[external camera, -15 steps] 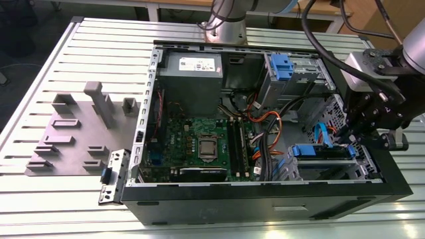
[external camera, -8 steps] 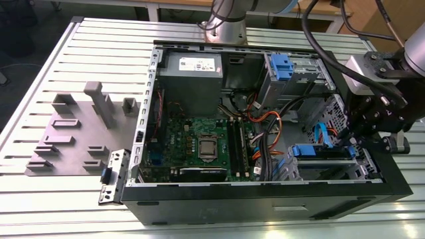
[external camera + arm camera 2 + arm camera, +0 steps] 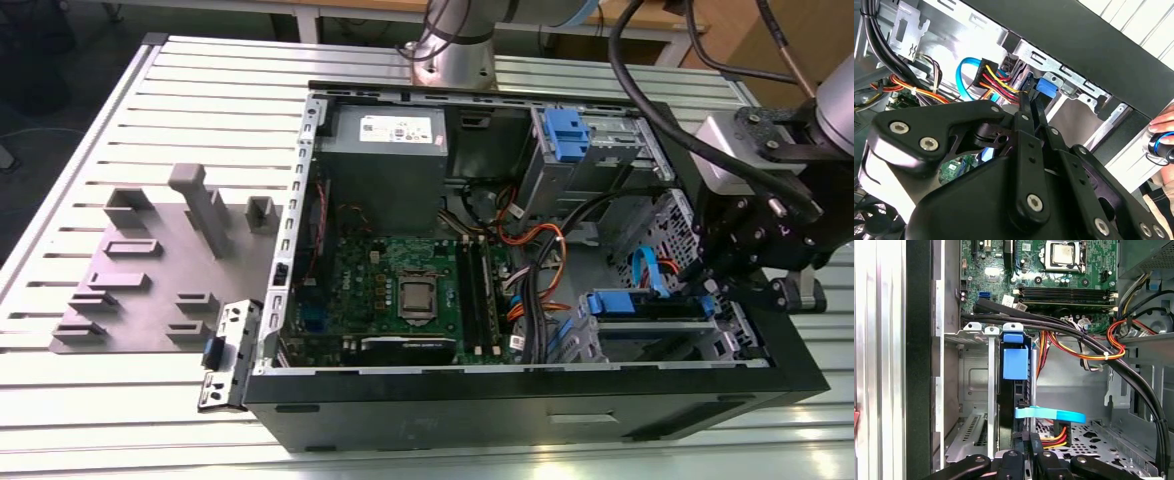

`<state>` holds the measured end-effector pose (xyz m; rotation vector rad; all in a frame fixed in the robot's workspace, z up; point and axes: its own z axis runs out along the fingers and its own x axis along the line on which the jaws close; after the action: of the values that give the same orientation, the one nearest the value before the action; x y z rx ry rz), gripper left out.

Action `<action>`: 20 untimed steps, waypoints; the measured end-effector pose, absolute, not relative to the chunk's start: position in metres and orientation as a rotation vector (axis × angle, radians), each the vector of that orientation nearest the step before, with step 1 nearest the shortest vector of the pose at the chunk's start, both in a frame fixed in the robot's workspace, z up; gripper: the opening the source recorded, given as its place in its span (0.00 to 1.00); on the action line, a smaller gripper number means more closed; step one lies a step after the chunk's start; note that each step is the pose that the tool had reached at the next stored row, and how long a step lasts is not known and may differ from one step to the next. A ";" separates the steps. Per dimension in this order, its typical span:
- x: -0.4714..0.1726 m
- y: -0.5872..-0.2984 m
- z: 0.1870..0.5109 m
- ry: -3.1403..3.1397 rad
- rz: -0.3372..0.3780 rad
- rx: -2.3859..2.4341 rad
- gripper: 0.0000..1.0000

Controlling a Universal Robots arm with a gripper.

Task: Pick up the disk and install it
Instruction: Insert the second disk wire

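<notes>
- The slatted table [image 3: 107, 130] carries the open computer case [image 3: 534, 400] lying on its side. The gripper [image 3: 727, 290] reaches in over the case's wall at the exterior view's right.
- The motherboard [image 3: 400, 290] lies well beyond the jaws, deeper in the case and clear of the work.
- The disk [image 3: 651, 325] sits in the lower drive bay [image 3: 971, 385], directly ahead of the jaws. Its visible side is black, with blue bracket parts.
- In the first wrist view, the disk's blue rail tab [image 3: 1015, 362] stands in line with the jaws, well beyond their tips, at the disk's far end.
- In the second wrist view, the gripper [image 3: 1030, 102] ends right at another blue tab, touching it or very nearly so.
- The jaws are nearly closed; whether on something cannot be told. The two jaws lie close together, but a clamp on the disk's edge is not visible.
- A black cable bundle [image 3: 1064, 327] crosses beyond the tab, and a flat blue cable [image 3: 1054, 415] lies to one side of the jaws, near them.
- Judgement: the pick-up looks done and the disk is lodged in the bay. Full seating cannot be confirmed.
</notes>
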<state>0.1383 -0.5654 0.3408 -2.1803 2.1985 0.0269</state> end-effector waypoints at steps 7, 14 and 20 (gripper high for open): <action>0.138 -0.566 0.346 2.199 0.027 -2.180 0.17; 0.139 -0.571 0.346 2.199 0.027 -2.180 0.17; 0.139 -0.572 0.342 2.198 0.028 -2.179 0.17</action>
<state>0.1391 -0.5716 0.3419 -2.1792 2.1982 0.0284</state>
